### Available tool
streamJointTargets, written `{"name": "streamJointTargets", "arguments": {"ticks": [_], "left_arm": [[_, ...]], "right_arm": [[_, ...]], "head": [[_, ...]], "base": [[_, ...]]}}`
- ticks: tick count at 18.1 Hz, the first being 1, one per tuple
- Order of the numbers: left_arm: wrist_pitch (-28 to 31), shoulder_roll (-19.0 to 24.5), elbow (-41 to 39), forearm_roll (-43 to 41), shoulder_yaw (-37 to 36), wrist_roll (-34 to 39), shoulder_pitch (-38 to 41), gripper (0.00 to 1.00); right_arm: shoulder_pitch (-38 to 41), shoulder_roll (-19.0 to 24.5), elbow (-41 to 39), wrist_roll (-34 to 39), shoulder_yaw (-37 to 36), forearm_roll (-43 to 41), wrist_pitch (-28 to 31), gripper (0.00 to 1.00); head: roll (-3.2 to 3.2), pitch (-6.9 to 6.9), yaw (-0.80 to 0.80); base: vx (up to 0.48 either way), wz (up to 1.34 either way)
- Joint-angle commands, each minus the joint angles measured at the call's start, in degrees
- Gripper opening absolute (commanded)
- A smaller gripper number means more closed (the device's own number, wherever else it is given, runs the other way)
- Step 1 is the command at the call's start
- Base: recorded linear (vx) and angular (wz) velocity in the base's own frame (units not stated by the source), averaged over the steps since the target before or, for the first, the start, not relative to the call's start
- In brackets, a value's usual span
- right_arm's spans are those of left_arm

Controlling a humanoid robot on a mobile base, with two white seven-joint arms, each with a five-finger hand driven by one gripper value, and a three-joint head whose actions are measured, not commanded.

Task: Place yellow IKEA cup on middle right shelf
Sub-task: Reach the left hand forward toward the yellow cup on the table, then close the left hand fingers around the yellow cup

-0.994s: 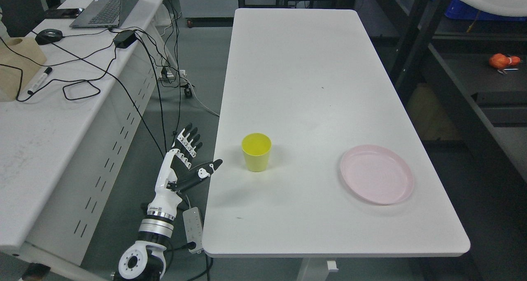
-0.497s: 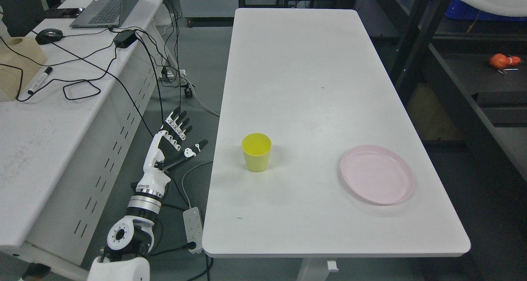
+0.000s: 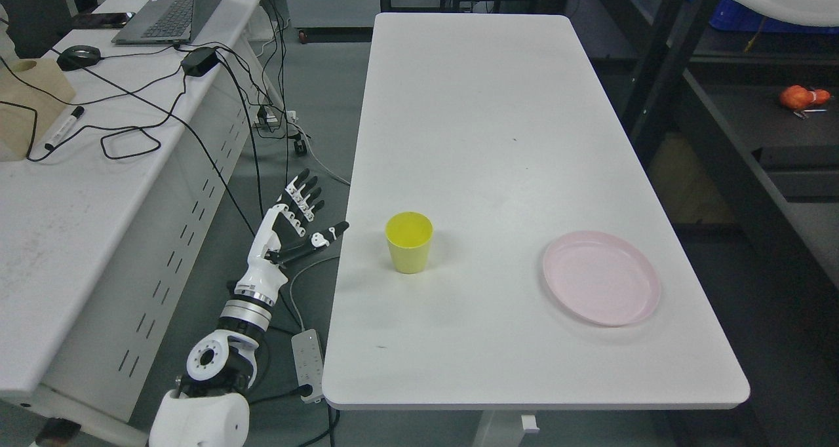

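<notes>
From my remote station I note the yellow IKEA cup (image 3: 409, 242) standing upright and open-mouthed on the white counter (image 3: 485, 126), toward its near left part, a short way in from the left edge. The left hand (image 3: 293, 227) hangs in the aisle off that left edge, level with the cup and near it but apart from both cup and counter; its fingers (image 3: 305, 194) are spread wide and straight, thumb pointing toward the counter edge, and it holds nothing. Its arm comes up from the lower left of the head view. I see no right arm. A pink plate (image 3: 600, 277) lies flat on the counter's near right part, well apart from the cup, with bare surface between them and bare surface across the whole far half. The plate sits near the right edge without overhanging it. Left of the aisle stands a second white desk (image 3: 78, 211) carrying a laptop (image 3: 172, 13), a mouse (image 3: 78, 57), a marker (image 3: 63, 128) and loose black cables (image 3: 196, 99), some of which trail down into the aisle beside the hand. A white power strip (image 3: 307, 362) lies on the floor just beside the counter's near left corner. To the right of the counter runs a dark shelf frame (image 3: 695, 126); an orange object (image 3: 803, 97) rests on one of its levels, too small for me to identify.
</notes>
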Motion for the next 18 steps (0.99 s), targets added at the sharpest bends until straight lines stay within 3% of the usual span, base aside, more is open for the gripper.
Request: {"name": "streamJointTargets", "arguments": {"ticks": [1, 10, 18], "left_arm": [[-0.1, 0.3, 4.3, -1.9, -10.3, 0.0, -0.8, 0.98], [0.1, 0.3, 5.0, -6.4, -12.4, 0.0, -0.8, 0.98], [0.2, 0.3, 11.0, -8.2, -11.7, 0.3, -5.0, 0.98]], "right_arm": [[0.8, -1.0, 0.0, 0.0, 1.0, -1.4, 0.0, 0.99], [0.8, -1.0, 0.0, 0.0, 1.0, -1.4, 0.0, 0.99], [0.8, -1.0, 0.0, 0.0, 1.0, -1.4, 0.0, 0.99]], "head": [[0.00, 0.00, 0.00], [0.00, 0.00, 0.00], [0.00, 0.00, 0.00]], "base": [[0.000, 0.00], [0.000, 0.00], [0.000, 0.00]]}}
